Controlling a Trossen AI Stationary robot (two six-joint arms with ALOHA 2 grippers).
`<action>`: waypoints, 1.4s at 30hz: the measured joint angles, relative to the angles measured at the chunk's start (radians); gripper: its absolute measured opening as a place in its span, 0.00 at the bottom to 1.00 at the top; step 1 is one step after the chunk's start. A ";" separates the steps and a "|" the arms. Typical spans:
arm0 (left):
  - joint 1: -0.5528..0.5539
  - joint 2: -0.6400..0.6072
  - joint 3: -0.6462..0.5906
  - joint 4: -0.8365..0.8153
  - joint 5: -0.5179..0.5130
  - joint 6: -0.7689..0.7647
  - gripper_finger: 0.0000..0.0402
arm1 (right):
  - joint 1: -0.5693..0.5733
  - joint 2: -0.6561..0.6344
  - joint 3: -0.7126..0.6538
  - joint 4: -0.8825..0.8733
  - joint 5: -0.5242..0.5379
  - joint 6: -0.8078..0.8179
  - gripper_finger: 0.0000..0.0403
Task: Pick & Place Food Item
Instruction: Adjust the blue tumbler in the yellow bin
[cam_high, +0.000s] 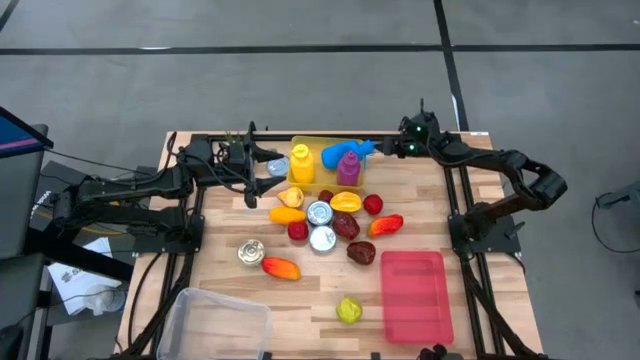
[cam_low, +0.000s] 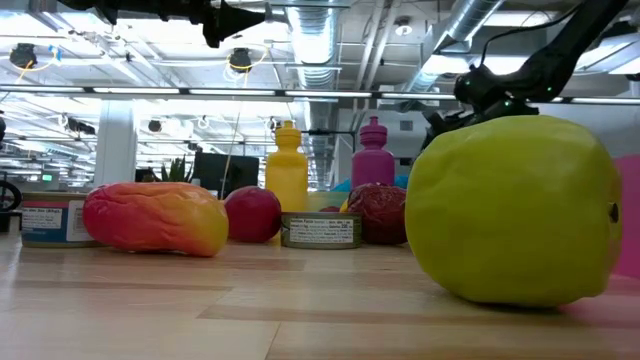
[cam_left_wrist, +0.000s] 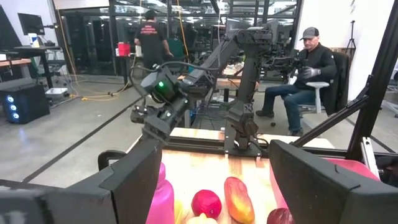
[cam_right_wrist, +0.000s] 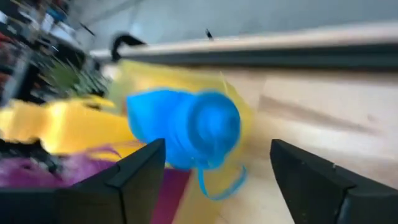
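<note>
Right end effector (cam_right_wrist: 211, 171) spread apart facing blue bottle (cam_right_wrist: 186, 134), left end effector (cam_left_wrist: 214, 186) apart, seated person (cam_left_wrist: 308, 78) beyond.

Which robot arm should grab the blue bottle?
Probably the right. Its open gripper is just beside the blue bottle, which fills its wrist view between the fingers. The left gripper is farther off, past the yellow bottle.

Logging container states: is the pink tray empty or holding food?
Empty. In the high view the pink tray shows only bare pink floor; the yellow-green fruit lies outside, beside it.
</note>
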 joint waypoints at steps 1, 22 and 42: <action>0.000 0.000 0.000 0.001 0.000 0.000 0.72 | -0.009 0.000 0.000 0.027 -0.007 0.013 0.70; -0.001 0.000 0.000 0.002 0.000 0.000 0.72 | -0.060 0.183 0.065 0.184 -0.210 0.047 0.71; -0.001 0.000 0.000 0.003 0.000 0.000 0.72 | 0.017 0.184 0.118 -0.038 -0.206 0.016 0.71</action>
